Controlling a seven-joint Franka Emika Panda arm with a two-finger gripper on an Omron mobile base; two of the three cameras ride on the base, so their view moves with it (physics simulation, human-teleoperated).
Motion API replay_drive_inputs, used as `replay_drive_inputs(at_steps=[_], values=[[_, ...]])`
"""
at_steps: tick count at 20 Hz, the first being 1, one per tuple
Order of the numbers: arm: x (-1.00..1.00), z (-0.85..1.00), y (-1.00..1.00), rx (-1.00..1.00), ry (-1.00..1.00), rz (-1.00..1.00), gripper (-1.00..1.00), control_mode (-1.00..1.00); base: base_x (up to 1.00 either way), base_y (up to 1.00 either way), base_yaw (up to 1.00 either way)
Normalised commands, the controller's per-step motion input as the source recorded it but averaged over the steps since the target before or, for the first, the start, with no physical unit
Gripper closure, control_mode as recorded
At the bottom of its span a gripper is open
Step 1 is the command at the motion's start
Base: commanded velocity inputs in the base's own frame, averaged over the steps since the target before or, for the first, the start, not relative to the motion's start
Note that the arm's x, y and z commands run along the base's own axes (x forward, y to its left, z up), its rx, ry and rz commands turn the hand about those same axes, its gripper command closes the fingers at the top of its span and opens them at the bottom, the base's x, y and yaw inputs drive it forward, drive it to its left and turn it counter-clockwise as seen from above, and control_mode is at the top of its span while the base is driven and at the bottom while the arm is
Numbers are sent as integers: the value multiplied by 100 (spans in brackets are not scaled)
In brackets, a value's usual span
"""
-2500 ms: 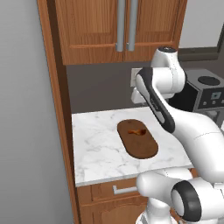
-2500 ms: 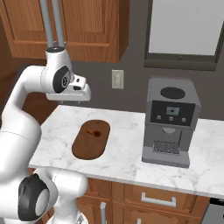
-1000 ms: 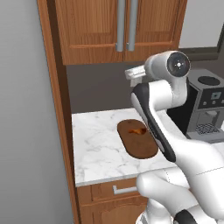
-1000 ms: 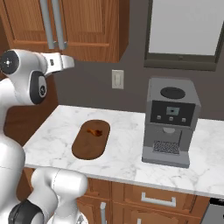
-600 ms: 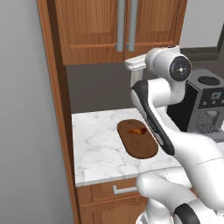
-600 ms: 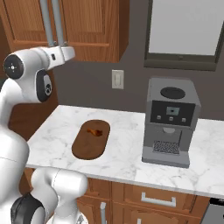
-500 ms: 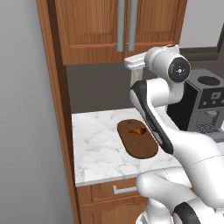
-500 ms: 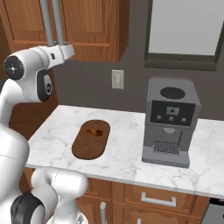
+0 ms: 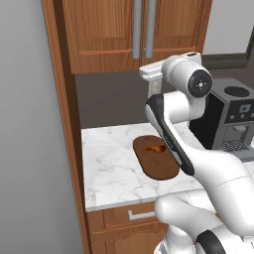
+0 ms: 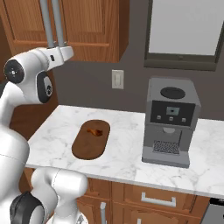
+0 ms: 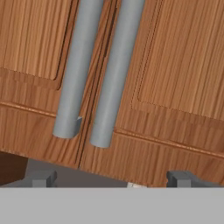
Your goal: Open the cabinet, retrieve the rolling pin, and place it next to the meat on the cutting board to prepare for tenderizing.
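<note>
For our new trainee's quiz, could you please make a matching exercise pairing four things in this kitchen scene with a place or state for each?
Things:
1. cabinet
2. meat
3. gripper
4. coffee machine

Places or states:
A. on the cutting board
B. open, facing the two silver handles
C. doors shut
D. on the counter, right of the board in the right base view

Pairs: 1-C, 2-A, 3-B, 4-D

Even, soft light all round me — no glare, no hard shadows. Only the wall under the cabinet (image 9: pixel 119 34) goes dim. The marble surface (image 10: pixel 127 148) reads bright. My hand view looks slightly soft close up — base views stay sharp to the edges.
</note>
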Motion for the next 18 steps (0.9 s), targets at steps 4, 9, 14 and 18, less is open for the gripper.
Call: replay_drive_inputs(at_steps=[4,9,14,18], values=[[0,0,0,0,0,0,-100,-100,0,0,0],[1,0,0,0,0,0,-100,-100,0,0,0],[23,0,20,0,0,0,-100,-100,0,0,0],[40,0,34,0,0,0,-100,-100,0,0,0]])
